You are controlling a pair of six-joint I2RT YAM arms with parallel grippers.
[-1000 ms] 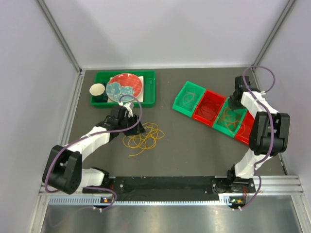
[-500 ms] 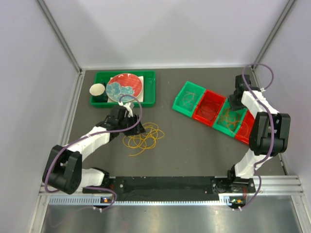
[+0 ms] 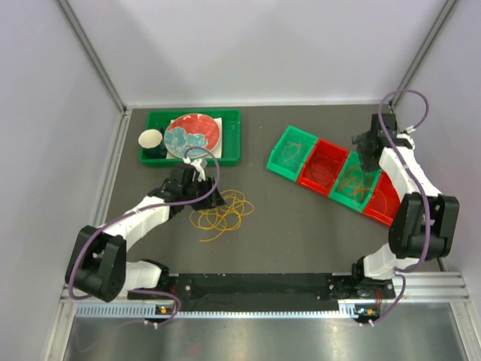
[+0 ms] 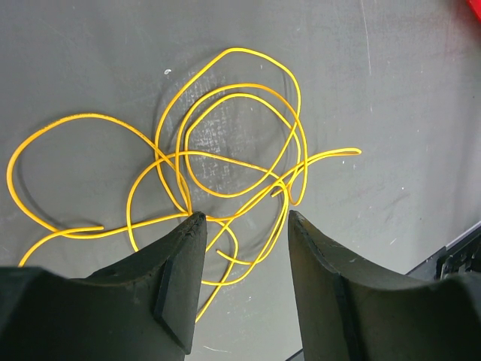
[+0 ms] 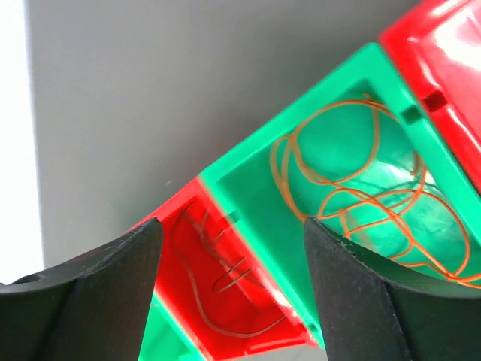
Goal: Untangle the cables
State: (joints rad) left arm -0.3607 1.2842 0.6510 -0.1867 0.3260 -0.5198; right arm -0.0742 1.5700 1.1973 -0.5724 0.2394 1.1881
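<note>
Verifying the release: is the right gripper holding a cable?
No, the right gripper is open and empty; the orange cable lies in the green bin beneath it.

right gripper (image 5: 231,226): i see both fingers spread wide, nothing between them
green bin (image 5: 252,167): orange cable loops (image 5: 353,188) lie coiled inside
red bin (image 5: 259,304): touching the green one's side, dark red loops (image 5: 218,278) inside
second red bin (image 5: 443,45): upper right corner, contents out of my sight
table (image 5: 188,90): plain grey

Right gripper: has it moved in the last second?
Yes. The right gripper has drawn back from the green bin holding orange cables, upward, and its jaws have opened.
</note>
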